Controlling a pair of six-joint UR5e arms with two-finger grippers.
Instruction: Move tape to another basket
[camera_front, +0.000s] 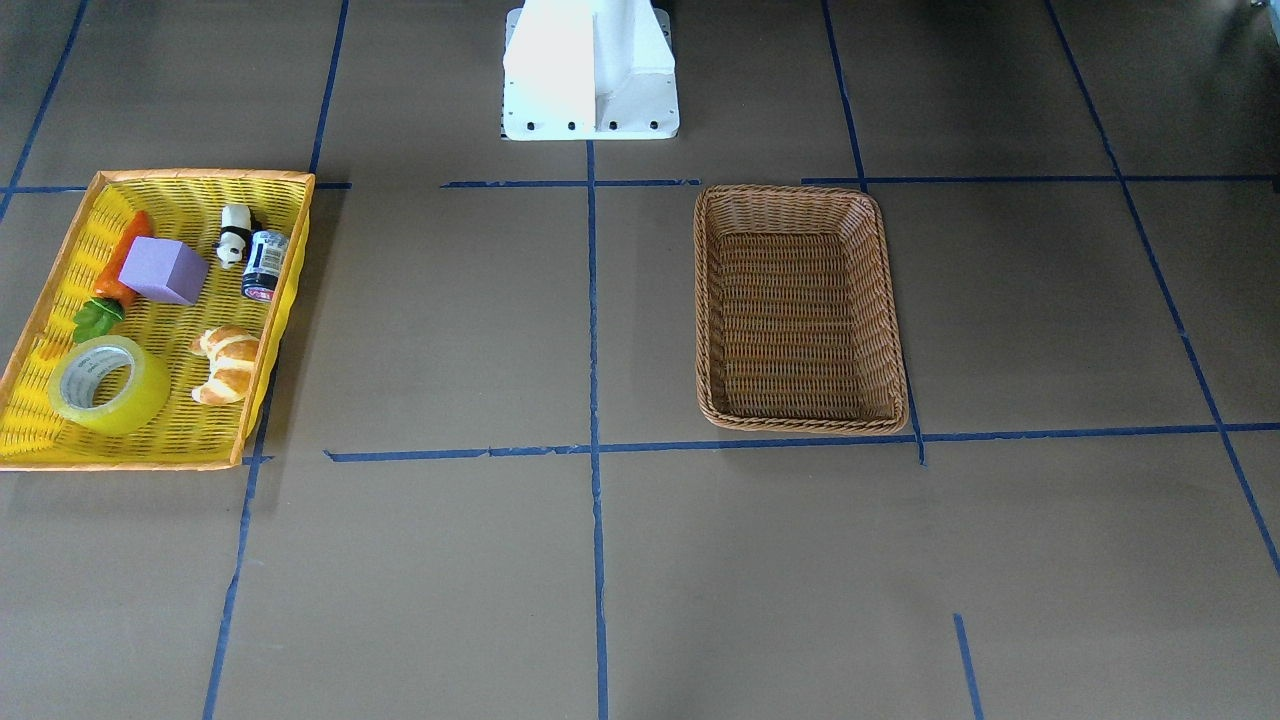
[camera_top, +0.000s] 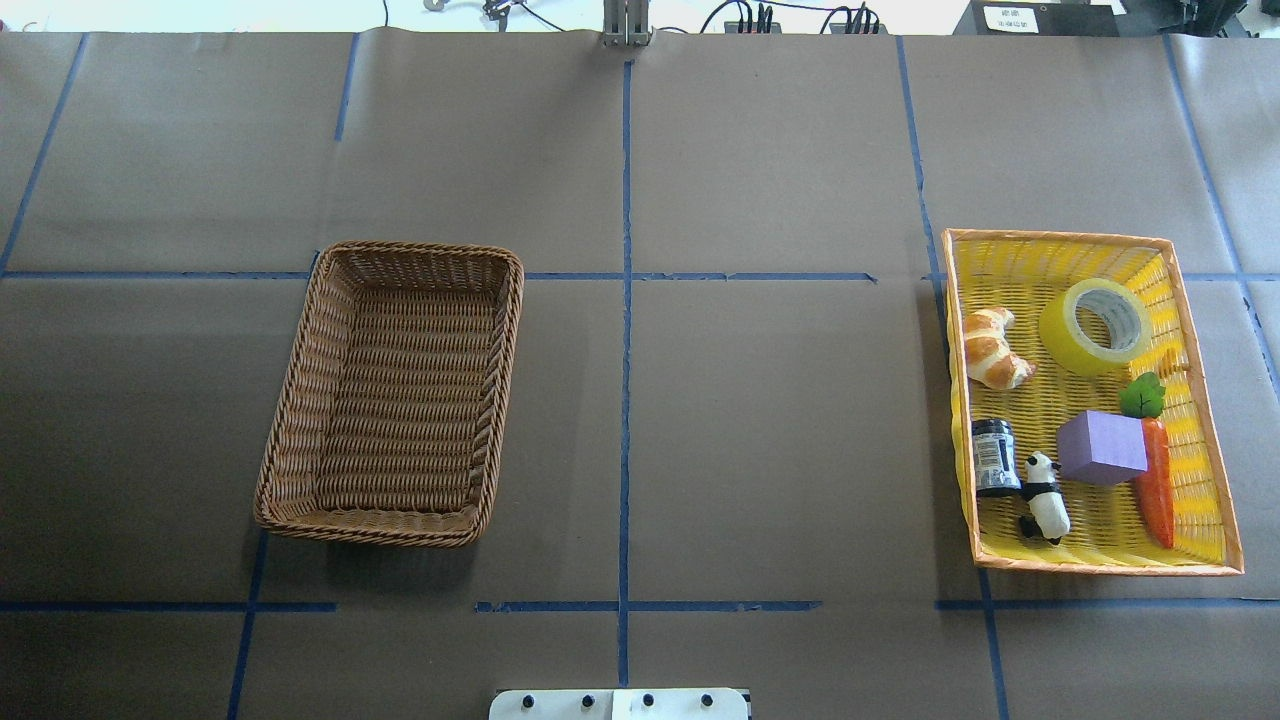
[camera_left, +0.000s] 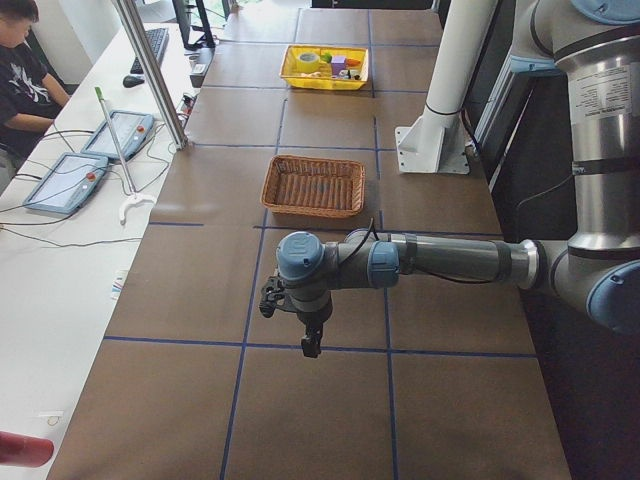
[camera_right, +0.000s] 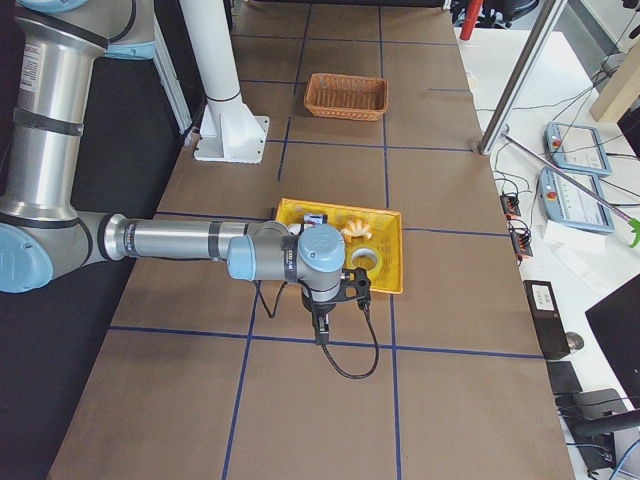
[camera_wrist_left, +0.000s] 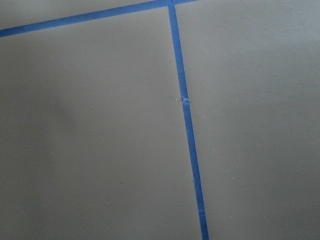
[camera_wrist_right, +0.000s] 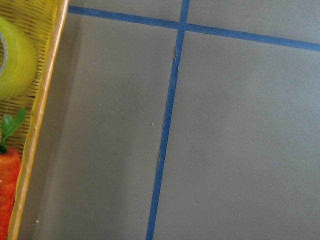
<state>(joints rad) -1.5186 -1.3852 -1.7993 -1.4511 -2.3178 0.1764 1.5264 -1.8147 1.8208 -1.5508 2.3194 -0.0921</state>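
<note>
Now the tape (camera_top: 1095, 325) lies in the yellow tray (camera_top: 1060, 258), beside the croissant (camera_top: 990, 348). The right tool (camera_right: 321, 328) hangs over the table (camera_top: 750, 450) just outside the tray, near the tape; wide or narrow, I cannot tell.

Brown paper (camera_top: 760, 440) covers the tabletop, divided into a grid by blue tape lines (camera_top: 626, 400). Along the far edge runs a white bench (camera_left: 50, 350) carrying two tablets (camera_left: 65, 182) and a keyboard (camera_left: 157, 42), beside a metal post (camera_left: 150, 70). Light is bright and even.
</note>
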